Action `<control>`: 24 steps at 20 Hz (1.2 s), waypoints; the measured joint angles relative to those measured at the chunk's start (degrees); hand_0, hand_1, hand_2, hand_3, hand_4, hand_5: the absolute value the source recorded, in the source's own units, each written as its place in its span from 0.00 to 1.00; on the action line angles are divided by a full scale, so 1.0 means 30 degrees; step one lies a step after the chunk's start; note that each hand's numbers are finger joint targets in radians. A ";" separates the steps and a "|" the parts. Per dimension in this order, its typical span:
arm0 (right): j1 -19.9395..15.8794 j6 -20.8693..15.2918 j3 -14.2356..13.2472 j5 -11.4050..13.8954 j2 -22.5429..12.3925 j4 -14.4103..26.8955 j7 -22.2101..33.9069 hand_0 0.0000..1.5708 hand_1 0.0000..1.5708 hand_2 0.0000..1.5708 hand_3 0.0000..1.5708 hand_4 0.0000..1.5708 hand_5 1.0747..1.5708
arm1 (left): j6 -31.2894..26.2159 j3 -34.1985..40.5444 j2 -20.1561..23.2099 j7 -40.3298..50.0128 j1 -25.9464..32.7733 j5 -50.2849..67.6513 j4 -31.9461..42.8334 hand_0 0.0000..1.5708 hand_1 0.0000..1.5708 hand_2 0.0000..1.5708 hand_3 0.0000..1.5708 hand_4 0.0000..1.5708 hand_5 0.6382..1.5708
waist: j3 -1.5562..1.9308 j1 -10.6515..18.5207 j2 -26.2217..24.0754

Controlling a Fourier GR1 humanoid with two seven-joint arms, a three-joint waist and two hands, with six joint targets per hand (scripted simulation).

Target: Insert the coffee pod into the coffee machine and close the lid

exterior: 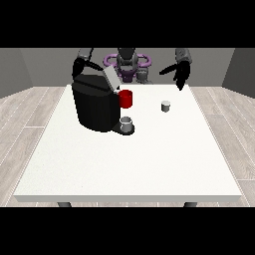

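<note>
Front view across the white table [124, 164]. The black coffee machine [94, 107] stands at far left, its grey lid [110, 77] raised and tilted. A grey cup [127, 124] sits on its drip tray; the machine's red pod holder juts out above the cup. The coffee pod [166, 105] rests on the table, right of the machine, apart from both my hands. My hand at the view's right [180, 74] hangs above the far edge, fingers spread and holding nothing. My hand at the view's left [79, 67] is behind the machine; its fingers I cannot tell.

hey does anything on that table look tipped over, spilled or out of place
Nothing stands out. The coffee machine stands upright with its lid raised, the small coffee pod sits upright to its right, and no spill shows on the table.
</note>
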 measured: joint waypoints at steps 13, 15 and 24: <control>-0.1466 -0.0461 0.0725 0.0874 0.0836 0.0128 0.0958 0.00 0.00 0.00 0.00 0.00 1.00 | -0.0123 -0.0198 0.1103 -0.1188 -0.3834 -0.3592 0.6538 0.00 0.00 0.19 0.00 0.00 1.00 | 0.0000 -0.1065 0.1984; -0.1792 -0.0510 0.0603 0.0803 0.0885 0.0347 0.1471 0.00 0.00 0.00 0.00 0.00 1.00 | 0.0162 -0.0261 0.0949 -0.1439 -0.4313 -0.4143 0.7362 0.17 0.17 0.37 0.16 0.00 1.00 | 0.0000 -0.0926 0.1997; -0.2693 -0.0324 0.0124 0.0374 0.1046 0.1910 0.0972 0.00 0.00 0.00 0.00 0.00 1.00 | 0.3681 -0.1076 -0.0025 -0.3035 -0.5824 -0.7328 0.9365 0.66 0.66 0.70 0.58 0.29 1.00 | 0.0003 -0.0710 0.2745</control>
